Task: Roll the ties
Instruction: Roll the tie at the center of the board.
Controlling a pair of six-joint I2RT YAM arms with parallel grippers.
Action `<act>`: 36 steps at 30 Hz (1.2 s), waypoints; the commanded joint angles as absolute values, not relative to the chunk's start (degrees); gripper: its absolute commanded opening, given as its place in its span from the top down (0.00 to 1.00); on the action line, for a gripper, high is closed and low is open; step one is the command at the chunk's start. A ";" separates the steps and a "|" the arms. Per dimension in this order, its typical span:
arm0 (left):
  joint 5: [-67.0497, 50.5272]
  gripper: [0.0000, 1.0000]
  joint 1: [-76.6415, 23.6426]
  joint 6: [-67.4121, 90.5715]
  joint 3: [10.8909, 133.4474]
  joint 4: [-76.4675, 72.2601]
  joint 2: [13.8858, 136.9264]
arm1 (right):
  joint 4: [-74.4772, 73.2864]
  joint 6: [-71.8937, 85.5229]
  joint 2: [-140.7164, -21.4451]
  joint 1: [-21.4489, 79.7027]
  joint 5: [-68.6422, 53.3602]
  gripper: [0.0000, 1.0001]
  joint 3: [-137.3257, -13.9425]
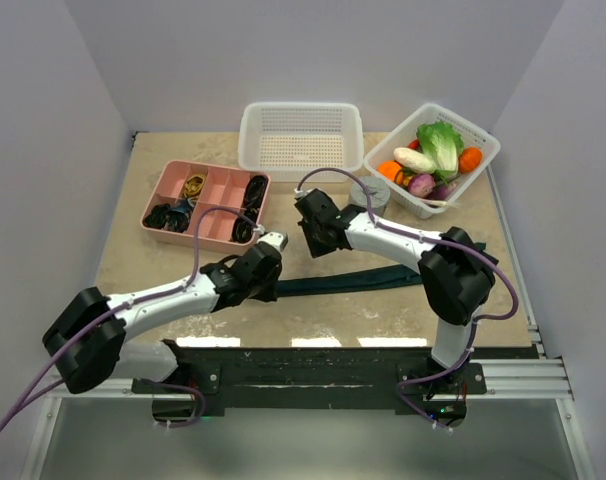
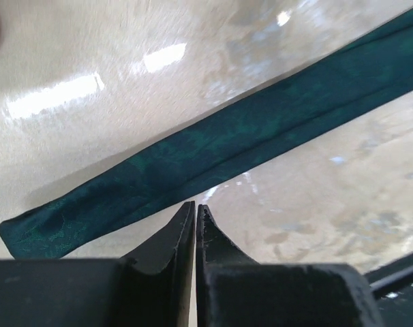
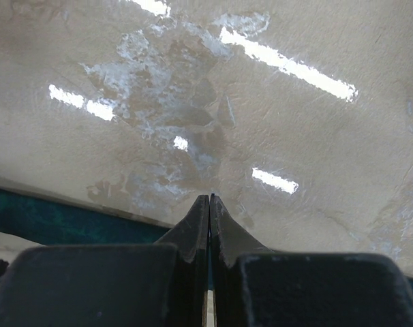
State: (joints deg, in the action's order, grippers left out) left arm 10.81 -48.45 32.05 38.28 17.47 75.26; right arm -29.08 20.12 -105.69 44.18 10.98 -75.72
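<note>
Now, left claw (image 2: pixel 195 206): my two fingers are just slightly apart and opening, with nothing caught between them
where the left claw is: tips hang just short of the near edge of the tie (image 1: pixel 353 281), toward its narrow end; whether they touch the table (image 1: pixel 143 255) I cannot tell
right claw (image 3: pixel 209 199): closed tight, fingers flush against each other, gripping nothing
where the right claw is: aimed down at bare tabletop on the far side of the tie, which shows only as a teal strip at the lower left of my wrist view
tie: dark teal-green band lying flat and unrolled, running roughly left to right between my left arm (image 1: pixel 173 295) and right arm (image 1: pixel 393 235), near the front edge of the table
tie ends: the narrow end lies beside the left claw; the other end runs toward the right arm's elbow, where I lose sight of it
pink tray (image 1: pixel 208 195): divided into compartments, far left, holding dark cords (image 1: pixel 253 195) and some yellow bands (image 1: pixel 194 184); well apart from the tie
white basket (image 1: pixel 300 135): mesh-walled, at the far edge in the middle
vegetable basket (image 1: pixel 470 128): far right corner, with a lettuce (image 1: pixel 441 140), a carrot (image 1: pixel 388 170) and other produce inside
grey cylinder (image 1: pixel 371 192): between the vegetable basket and my right claw, partly hidden behind the right arm
</note>
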 commanded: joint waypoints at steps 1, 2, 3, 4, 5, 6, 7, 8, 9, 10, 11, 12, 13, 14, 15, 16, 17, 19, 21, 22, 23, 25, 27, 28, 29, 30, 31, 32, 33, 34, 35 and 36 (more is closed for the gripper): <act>9.06 0.75 -46.77 31.38 41.31 13.02 70.14 | -27.07 17.58 -104.50 43.95 11.16 1.00 -78.49; 7.92 0.71 -45.80 31.38 41.13 12.22 69.88 | -26.72 17.32 -103.89 44.03 10.90 1.00 -78.23; 6.08 0.68 -44.31 31.12 41.05 11.35 69.79 | -25.76 17.05 -103.45 44.03 10.55 1.00 -77.87; 1.63 0.62 -41.08 31.11 40.96 9.34 70.05 | -25.23 16.79 -102.93 44.03 9.85 1.00 -77.52; -1.29 0.60 -39.13 31.03 40.43 8.01 70.14 | -24.79 16.44 -101.70 43.95 9.58 1.00 -76.56; -3.93 0.59 -37.46 30.94 40.26 6.61 70.31 | -23.48 16.17 -101.08 43.95 9.06 1.00 -76.12; -8.22 0.57 -34.14 30.94 40.25 4.68 70.31 | -22.86 16.17 -100.47 44.03 8.18 1.00 -75.50; -10.00 0.56 -32.88 30.85 40.69 4.05 70.23 | -22.16 16.00 -99.68 44.03 7.65 1.00 -74.28; -11.41 0.54 -31.65 30.85 41.04 3.52 70.14 | -20.50 15.91 -98.28 44.03 6.78 1.00 -73.57; -14.21 0.50 -29.29 30.85 41.31 2.91 69.70 | -19.43 15.82 -97.39 43.95 5.98 1.00 -72.78; -15.80 0.47 -28.14 30.94 41.40 2.38 69.35 | -18.47 15.73 -96.86 43.95 3.89 1.00 -71.47; -17.47 0.46 -26.91 31.46 41.22 2.03 68.82 | -16.72 15.65 -96.07 43.95 3.00 1.00 -70.93; -20.62 0.41 -24.63 31.90 40.79 1.33 67.77 | -16.09 15.64 -95.89 44.03 1.94 1.00 -70.67; -22.39 0.38 -23.39 32.25 39.13 0.97 66.98 | -15.39 15.56 -95.80 44.03 0.19 1.00 -70.49; -23.80 0.36 -22.25 32.60 38.24 0.88 66.10 | -14.86 15.64 -95.71 44.03 0.18 1.00 -70.31; -25.99 0.30 -19.45 32.69 37.28 0.97 64.09 | -14.33 15.56 -95.63 44.12 -1.56 1.00 -70.05; -27.23 0.29 -17.77 32.78 35.35 1.14 62.85 | -13.80 15.64 -95.63 44.12 -2.19 1.00 -69.70; -31.17 0.25 -11.82 33.22 33.50 2.98 59.44 | -12.40 15.73 -95.80 44.21 -4.47 1.00 -69.52; -33.74 0.25 -7.93 33.57 31.38 4.91 57.49 | -11.26 15.99 -96.15 44.47 -6.49 1.00 -69.52; -35.75 0.25 -4.17 33.66 30.59 6.84 56.18 | -10.73 16.08 -96.24 44.47 -7.03 1.00 -69.35; -36.99 0.25 -1.09 33.75 28.67 9.20 55.29 | -10.11 16.17 -96.94 44.73 -7.90 1.00 -69.61; -36.92 0.26 1.91 33.93 27.34 12.19 54.58 | -10.11 16.26 -97.38 45.09 -8.52 1.00 -70.05; -35.60 0.27 2.55 35.06 25.32 13.44 54.06 | -9.50 16.26 -97.65 45.52 -8.53 1.00 -70.14; -34.64 0.28 2.55 35.50 25.05 14.06 53.97 | -9.41 16.26 -97.91 45.70 -8.87 1.00 -70.22; -34.28 0.28 2.55 36.29 24.53 13.98 53.70 | -9.23 16.26 -98.00 45.70 -9.05 1.00 -70.40; -33.15 0.29 2.64 37.78 24.17 14.06 53.09 | -9.23 16.26 -98.35 45.88 -9.23 1.00 -70.49; -29.83 0.30 2.64 38.40 23.82 14.67 52.74 | -9.05 16.35 -98.52 45.97 -9.66 1.00 -70.66; -29.27 0.30 2.64 40.32 22.43 14.07 52.13 | -8.70 16.35 -98.70 46.14 -9.93 1.00 -70.75; -29.09 0.31 2.64 41.39 21.54 13.02 50.64 | -8.70 16.26 -99.14 46.14 -10.11 1.00 -70.93; -27.96 0.32 2.72 42.70 19.18 11.53 49.76 | -8.70 16.35 -99.49 46.23 -10.19 1.00 -71.19; -27.95 0.33 2.64 45.06 17.77 10.03 48.79 | -8.88 16.26 -99.67 46.49 -10.46 1.00 -71.45; -27.86 0.34 2.64 45.61 16.54 8.80 47.30 | -8.96 16.26 -99.93 46.41 -10.55 1.00 -71.46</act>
State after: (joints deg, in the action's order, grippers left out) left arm -29.61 2.24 38.79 20.97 12.51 51.64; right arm -10.92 16.75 -98.96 45.91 -8.56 -69.71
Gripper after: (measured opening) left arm 0.679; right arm 0.007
